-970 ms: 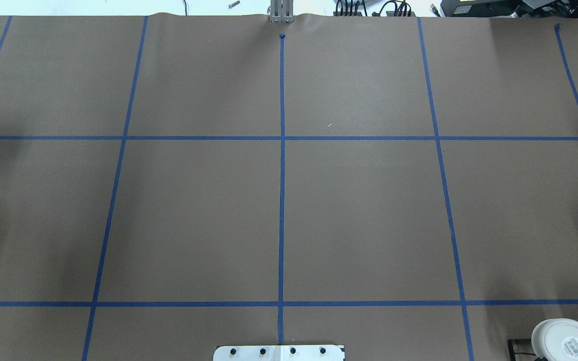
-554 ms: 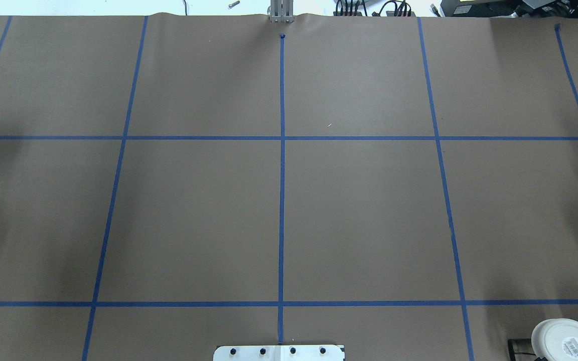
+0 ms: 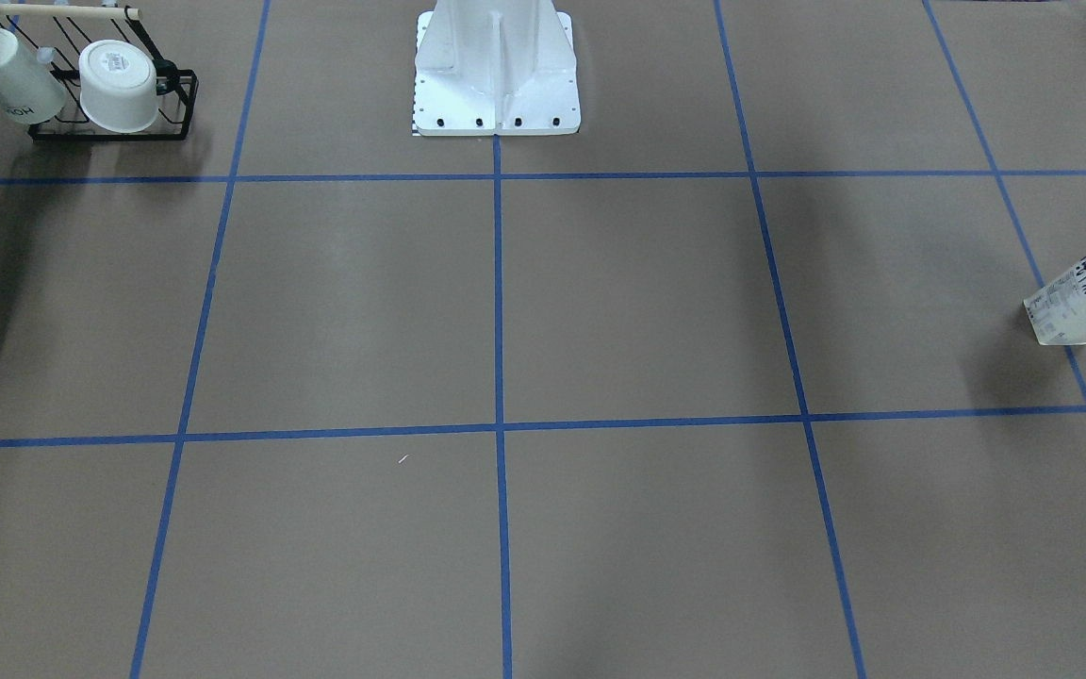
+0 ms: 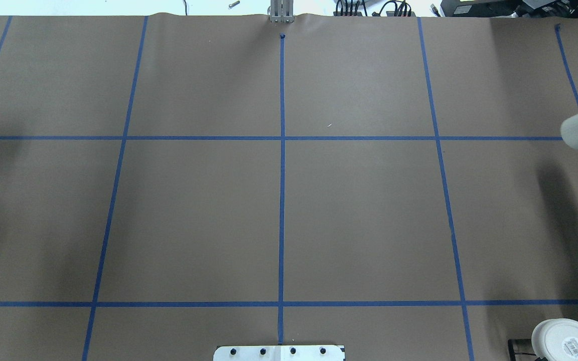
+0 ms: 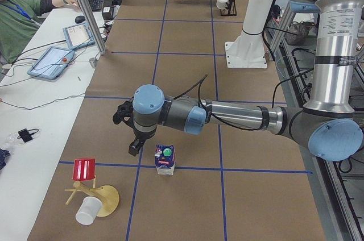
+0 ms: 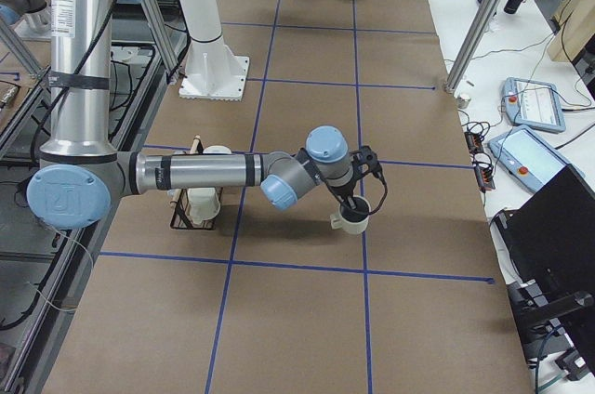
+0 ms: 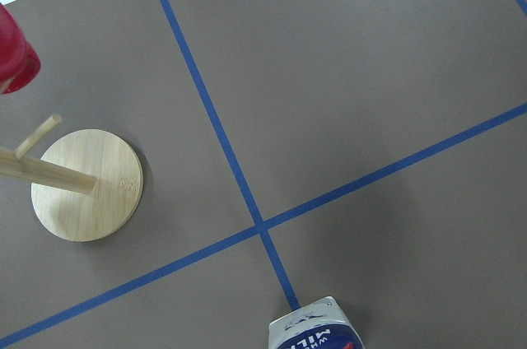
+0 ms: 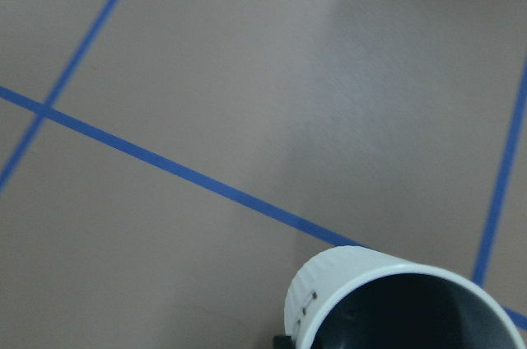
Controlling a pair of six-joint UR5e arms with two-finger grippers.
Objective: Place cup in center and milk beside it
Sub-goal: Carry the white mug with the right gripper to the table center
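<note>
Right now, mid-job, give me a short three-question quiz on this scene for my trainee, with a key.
1. True or false: the milk stands in the center.
2. What is on the wooden stand near the milk? A red cup; B blue bowl; C green jug.
3. Fill in: the cup is nearest the overhead view's ___ edge.
Key: 1 false; 2 A; 3 right.

Black wire rack (image 3: 109,135) holds a lettered white mug (image 3: 6,75) and a squat white cup (image 3: 119,87), the mug leaning, the cup upside down. Wooden mug tree (image 5: 108,198) carries a red cup (image 5: 84,169) up top, a white cup (image 5: 86,211) near its base.
</note>
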